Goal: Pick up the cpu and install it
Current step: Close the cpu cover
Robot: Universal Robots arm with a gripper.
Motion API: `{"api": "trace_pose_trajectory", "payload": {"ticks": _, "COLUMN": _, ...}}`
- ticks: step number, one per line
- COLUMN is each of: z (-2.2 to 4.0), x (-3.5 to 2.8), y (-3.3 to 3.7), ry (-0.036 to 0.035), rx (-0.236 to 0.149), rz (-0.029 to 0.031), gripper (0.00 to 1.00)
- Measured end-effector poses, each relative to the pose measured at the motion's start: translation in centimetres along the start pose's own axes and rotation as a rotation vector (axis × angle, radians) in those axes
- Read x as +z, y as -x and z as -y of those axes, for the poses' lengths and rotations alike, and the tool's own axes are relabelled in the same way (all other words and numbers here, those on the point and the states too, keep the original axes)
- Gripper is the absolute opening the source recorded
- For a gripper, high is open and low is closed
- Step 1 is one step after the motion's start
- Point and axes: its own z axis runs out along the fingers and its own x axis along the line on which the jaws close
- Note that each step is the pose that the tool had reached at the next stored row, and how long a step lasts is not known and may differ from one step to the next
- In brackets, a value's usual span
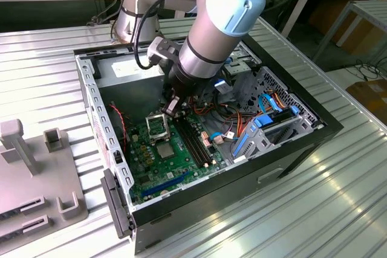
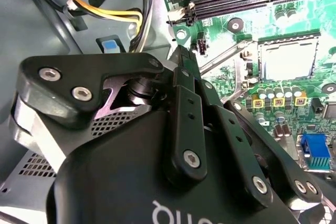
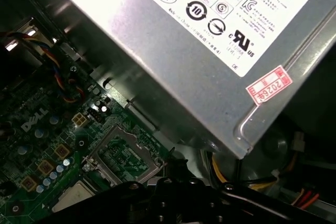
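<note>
The cpu (image 1: 164, 149), a small silver-grey square, lies flat in its socket on the green motherboard (image 1: 151, 164) inside the open computer case. In the wrist views the cpu (image 2: 287, 59) (image 3: 79, 196) sits beside the socket's metal frame (image 3: 123, 153), which stands flipped open. That frame (image 1: 156, 125) is tilted up just behind the chip. My gripper (image 1: 172, 106) hangs low in the case above the frame's far side, apart from the chip. Its fingers meet at the gripper tip (image 2: 181, 59), shut, with nothing seen between them. The socket lever (image 2: 226, 56) stands raised.
The grey power supply (image 3: 210, 35) fills the case's rear corner close to the gripper. Black memory slots (image 1: 193, 140) run beside the socket. Coloured cables (image 1: 227, 110) and a blue drive cage (image 1: 266, 128) lie toward the exterior view's right. A grey fixture (image 1: 36, 167) stands outside the case.
</note>
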Motion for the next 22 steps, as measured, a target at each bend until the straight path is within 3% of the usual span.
{"api": "trace_pose_trajectory", "payload": {"ticks": 22, "z": -0.12, "x": -0.91, "y": -0.26, "ry": 0.0022, "rx": -0.004, "rz": 0.0008, "gripper": 0.11}}
